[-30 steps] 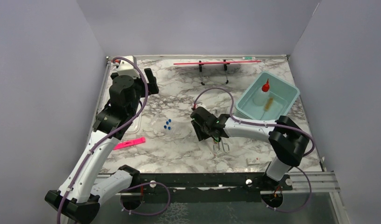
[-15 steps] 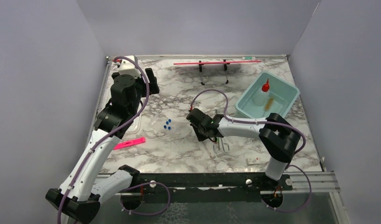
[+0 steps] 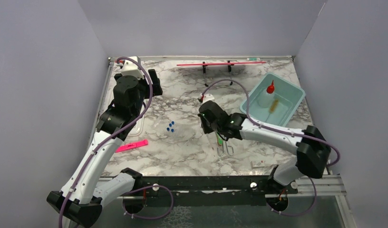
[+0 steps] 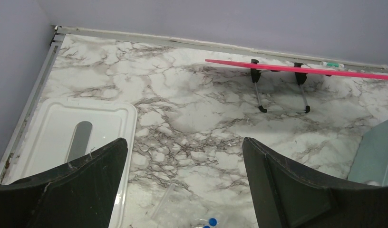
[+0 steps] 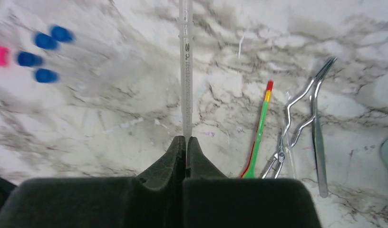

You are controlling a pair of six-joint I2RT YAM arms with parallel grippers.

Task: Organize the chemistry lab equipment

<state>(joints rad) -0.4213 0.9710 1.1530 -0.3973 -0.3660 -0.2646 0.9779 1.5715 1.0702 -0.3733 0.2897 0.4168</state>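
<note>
1. Right claw (image 5: 186, 138) pinched tight on the near end of a thin clear rod (image 5: 185, 71), which ran straight out from its fingertips over the white marbled tabletop (image 5: 111, 156); fine graduation marks and print along it were too small to read.
2. Just right of it lay a green-handled tool with a yellow-and-red tip (image 5: 257, 135) and the metal scissor-like forceps (image 5: 299, 114), both flat on the marble.
3. Four blue-capped clear tubes (image 3: 170, 127) lay clustered left of the right arm, a flat pink strip (image 3: 132, 146) nearer the front-left.
4. A small clear squeeze bottle with a red nozzle (image 3: 265, 97) stood in a pale teal plastic bin (image 3: 257, 91) at far right, a bristly tan brush (image 3: 274, 105) beside it.
5. Left claw (image 4: 182, 142) hung spread wide and empty above a white plastic tray (image 4: 49, 128) at far left; a long red rod on a black stand (image 4: 296, 70) stood by the back wall.
</note>
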